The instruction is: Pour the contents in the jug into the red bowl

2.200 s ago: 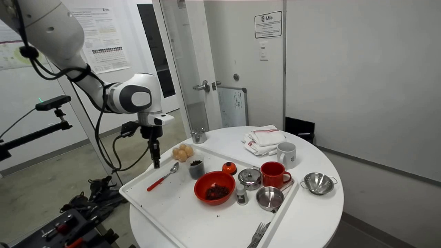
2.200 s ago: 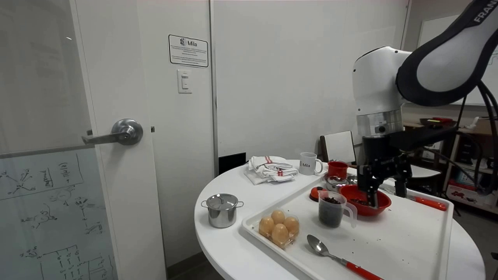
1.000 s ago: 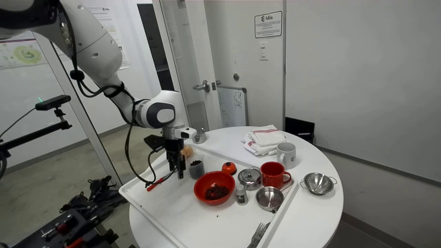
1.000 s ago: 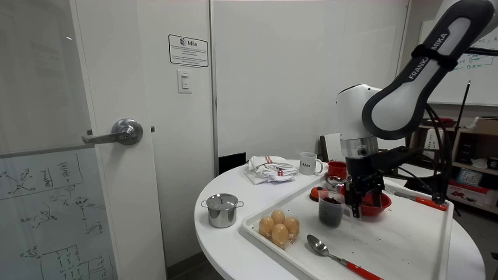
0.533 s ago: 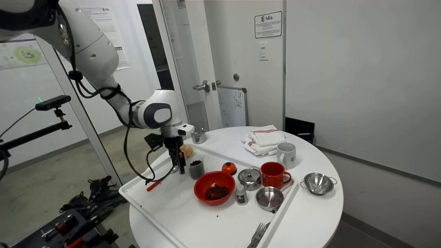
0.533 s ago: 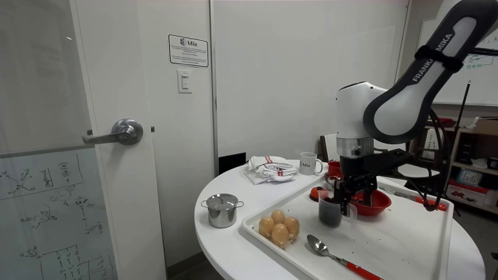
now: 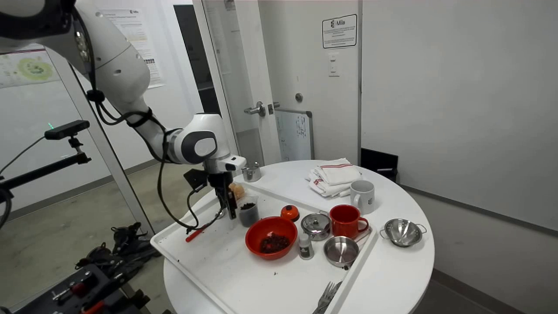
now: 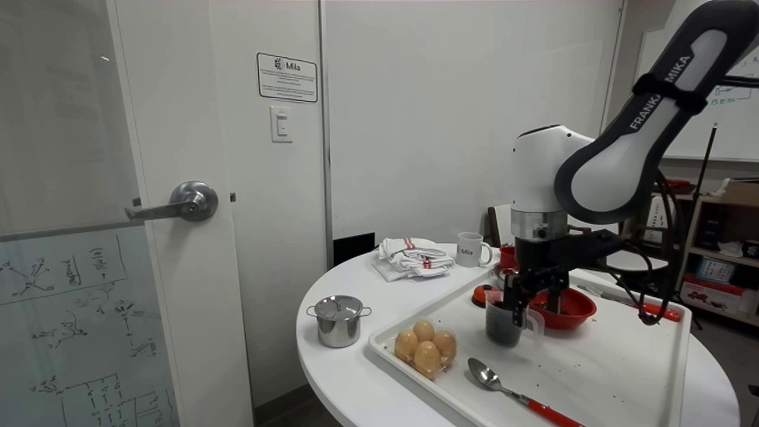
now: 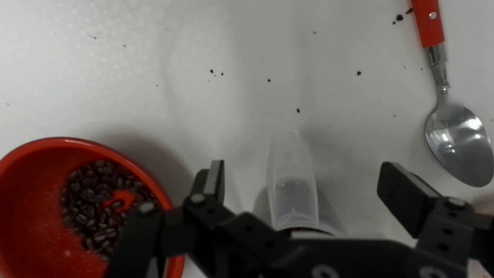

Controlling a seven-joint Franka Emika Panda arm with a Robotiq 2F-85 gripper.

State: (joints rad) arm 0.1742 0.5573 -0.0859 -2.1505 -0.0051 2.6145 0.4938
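Note:
The jug is a small translucent plastic jug [image 7: 249, 216] with dark contents. It stands upright on the white tray, also seen in an exterior view [image 8: 501, 330]. Its handle [image 9: 293, 193] shows in the wrist view; most of its body is hidden there by the gripper. The red bowl [image 7: 267, 226] stands beside the jug, with dark beans in it; it also shows in the wrist view [image 9: 31, 216]. My gripper [image 9: 303, 170] is open, its fingers wide apart on either side of the handle, touching nothing that I can see. In an exterior view the gripper [image 8: 536, 314] is over the handle side.
A spoon with a red handle [image 8: 533, 406] and a pack of eggs [image 8: 426, 351] lie near the jug. A round orange-red object [image 7: 290, 213], a lidded steel pot [image 7: 316, 225], a small bottle [image 7: 306, 247] and a red mug [image 7: 345, 220] stand beyond the bowl.
The gripper has come down and across to the jug's handle, then shifted slightly closer to the jug in the last second. The jug and bowl have not moved.

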